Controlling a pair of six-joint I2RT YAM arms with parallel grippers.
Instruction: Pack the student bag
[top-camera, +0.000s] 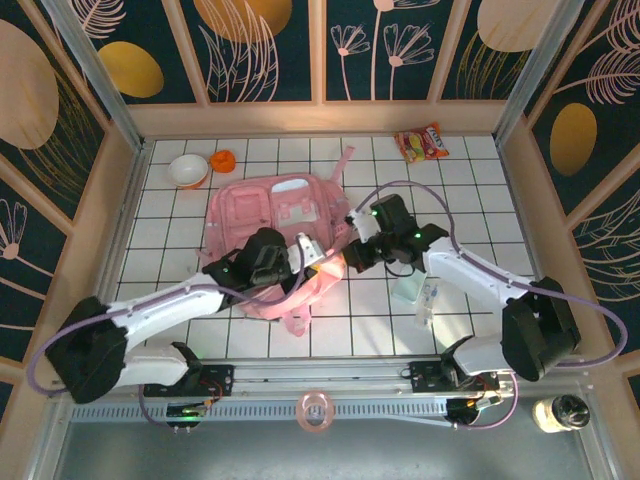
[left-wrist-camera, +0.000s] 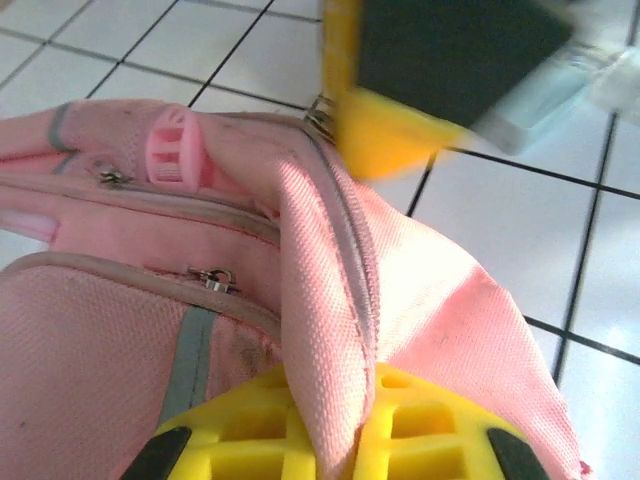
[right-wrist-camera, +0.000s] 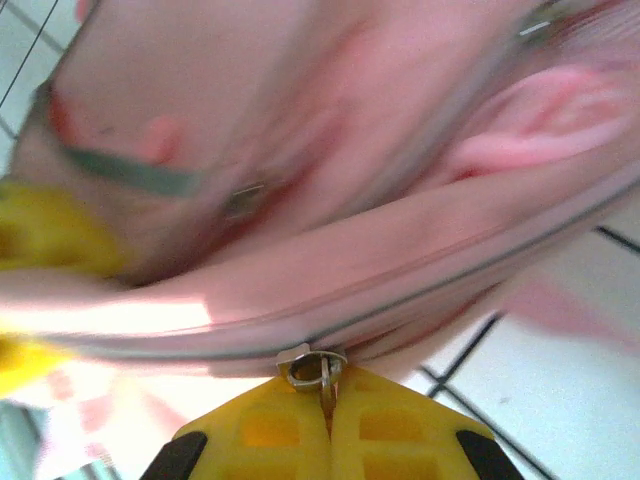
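The large soft pale-pink student bag (top-camera: 262, 205) is laid flat near the centre of the white tiled table (top-camera: 470, 200), with its zipped front pockets facing up and both arms reaching over its near right corner.

The left gripper (top-camera: 303, 252) is clamped on that corner. In the left wrist view, a raised fold of the student bag (left-wrist-camera: 120, 370) is pinched between the yellow fingers of the left gripper (left-wrist-camera: 335, 440). A yellow finger (left-wrist-camera: 385, 135) of the other arm is seen just beyond the fold.

The right gripper (top-camera: 352, 252) is positioned just beside the left one. In the right wrist view, the right gripper (right-wrist-camera: 328, 425) is closed on a small metal zipper pull (right-wrist-camera: 320, 368) at the edge of the student bag (right-wrist-camera: 300, 120).

A white round bowl (top-camera: 188, 171) and a small orange object (top-camera: 222, 160) are located beyond the bag's far left corner. A red-and-yellow snack packet (top-camera: 422, 143) is placed at the far right. A pale blue-and-white box (top-camera: 412, 292) is partly covered by the right arm. A clear tape roll (top-camera: 315, 411) is seen at the near edge.
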